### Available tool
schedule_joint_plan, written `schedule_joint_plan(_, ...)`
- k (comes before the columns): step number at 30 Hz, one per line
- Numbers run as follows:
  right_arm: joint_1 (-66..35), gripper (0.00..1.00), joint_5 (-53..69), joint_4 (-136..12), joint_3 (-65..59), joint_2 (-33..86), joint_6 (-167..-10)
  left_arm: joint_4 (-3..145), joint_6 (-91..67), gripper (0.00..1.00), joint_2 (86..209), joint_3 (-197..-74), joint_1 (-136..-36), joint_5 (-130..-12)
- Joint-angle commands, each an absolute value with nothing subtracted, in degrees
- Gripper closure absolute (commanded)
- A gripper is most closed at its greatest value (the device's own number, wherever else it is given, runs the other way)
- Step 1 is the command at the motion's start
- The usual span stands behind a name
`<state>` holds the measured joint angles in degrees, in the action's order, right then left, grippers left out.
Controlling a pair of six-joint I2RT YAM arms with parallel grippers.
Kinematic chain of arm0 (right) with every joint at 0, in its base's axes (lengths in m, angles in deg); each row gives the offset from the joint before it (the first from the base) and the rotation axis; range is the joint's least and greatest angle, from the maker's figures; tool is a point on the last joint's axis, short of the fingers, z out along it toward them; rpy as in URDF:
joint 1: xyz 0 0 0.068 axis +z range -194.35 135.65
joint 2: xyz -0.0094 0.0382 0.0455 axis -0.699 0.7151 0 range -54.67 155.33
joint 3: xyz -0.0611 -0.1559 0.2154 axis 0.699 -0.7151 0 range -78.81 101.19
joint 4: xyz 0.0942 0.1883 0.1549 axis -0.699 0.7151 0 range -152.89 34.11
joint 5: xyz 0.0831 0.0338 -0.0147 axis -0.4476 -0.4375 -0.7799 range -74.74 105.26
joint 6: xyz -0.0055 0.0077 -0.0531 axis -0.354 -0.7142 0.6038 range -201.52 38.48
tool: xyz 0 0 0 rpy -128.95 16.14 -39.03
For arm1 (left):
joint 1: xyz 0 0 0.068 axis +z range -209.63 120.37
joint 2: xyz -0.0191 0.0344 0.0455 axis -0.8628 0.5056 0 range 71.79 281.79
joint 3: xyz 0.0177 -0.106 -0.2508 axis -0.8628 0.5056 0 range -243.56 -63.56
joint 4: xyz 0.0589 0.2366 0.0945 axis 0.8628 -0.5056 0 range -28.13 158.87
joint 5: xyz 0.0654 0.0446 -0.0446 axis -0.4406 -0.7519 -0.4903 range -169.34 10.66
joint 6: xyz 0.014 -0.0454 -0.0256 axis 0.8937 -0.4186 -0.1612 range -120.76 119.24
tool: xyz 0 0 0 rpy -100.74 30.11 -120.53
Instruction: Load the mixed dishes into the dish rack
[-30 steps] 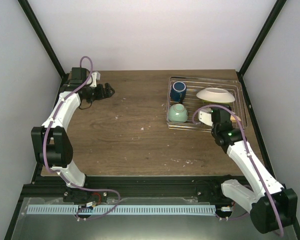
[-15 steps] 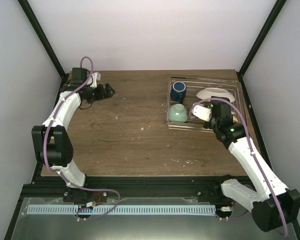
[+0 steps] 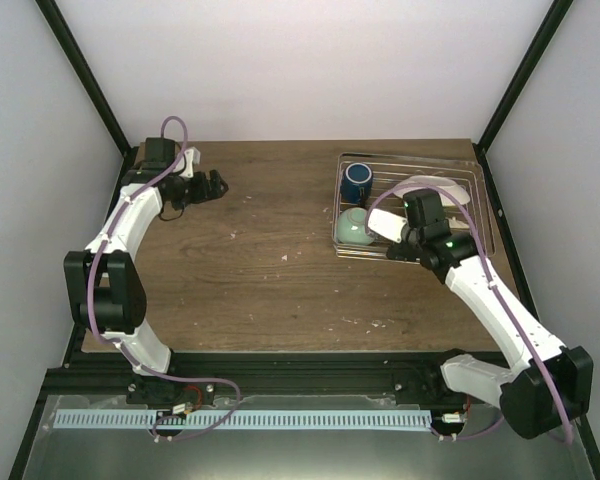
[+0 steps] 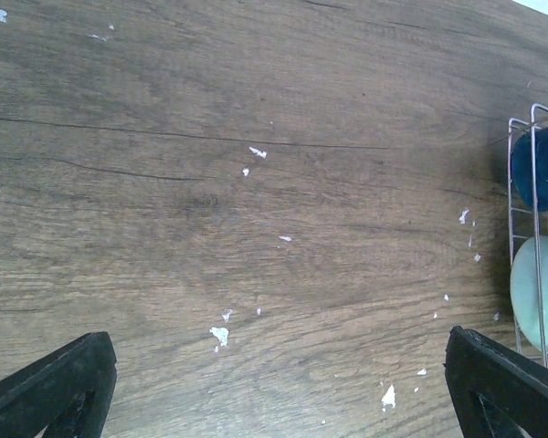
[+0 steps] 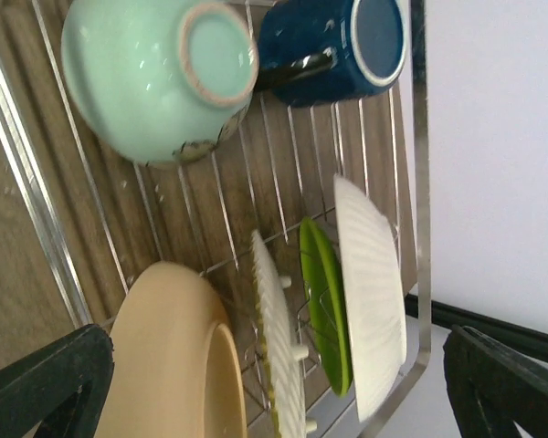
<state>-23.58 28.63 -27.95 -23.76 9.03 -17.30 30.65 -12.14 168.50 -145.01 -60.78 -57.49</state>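
The wire dish rack (image 3: 483, 222) stands at the back right of the table. In the right wrist view the rack (image 5: 418, 182) holds the mint-green bowl (image 5: 155, 78) upside down, the dark blue mug (image 5: 333, 46) standing on end, and several plates on edge: a tan one (image 5: 164, 356), a white ribbed one (image 5: 279, 338), a green one (image 5: 324, 301) and another white one (image 5: 370, 301). My right gripper (image 5: 274, 392) hangs open and empty over the plates (image 3: 412, 228). My left gripper (image 3: 218, 183) is open and empty above bare wood (image 4: 274, 383). The top view shows the mug (image 3: 357, 182) and bowl (image 3: 352, 228).
The wooden table (image 3: 270, 270) carries small white flecks (image 4: 219, 336). Black frame posts (image 3: 515, 75) and pale walls close in the back and sides. The rack's left edge (image 4: 534, 228) shows at the right of the left wrist view.
My right arm has swung left and farther in over the rack, from its near right corner to above the plates. The left arm has not moved.
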Motion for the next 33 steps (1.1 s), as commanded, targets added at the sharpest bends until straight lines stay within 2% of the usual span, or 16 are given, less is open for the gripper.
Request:
schedule_joint_plan(1, -23.0, 0.0, 24.9, -35.0, -19.9, 12.1, -23.2, 31.2, -11.5, 0.0, 169.3, -146.1, -61.1, -57.2)
schedule_joint_plan(9, -22.5, 0.0, 12.2, -44.2, -2.8, 27.8, -50.9, 31.6, -11.3, 0.0, 169.6, -146.9, -62.2, -61.3)
schedule_joint_plan(17, -22.5, 0.0, 7.6, -42.1, 17.8, 45.6, -68.2, 31.7, -10.6, 0.0, 168.7, -149.7, -62.6, -66.0)
schedule_joint_plan(24, -22.5, 0.0, 7.6, -51.0, 19.5, 48.4, -76.7, 35.4, -15.6, 0.0, 166.8, -148.3, -67.0, -89.5)
schedule_joint_plan(33, -22.6, 0.0, 12.0, -52.8, 22.4, 51.4, -76.6, 34.4, -15.8, 0.0, 168.0, -149.5, -68.6, -95.4)
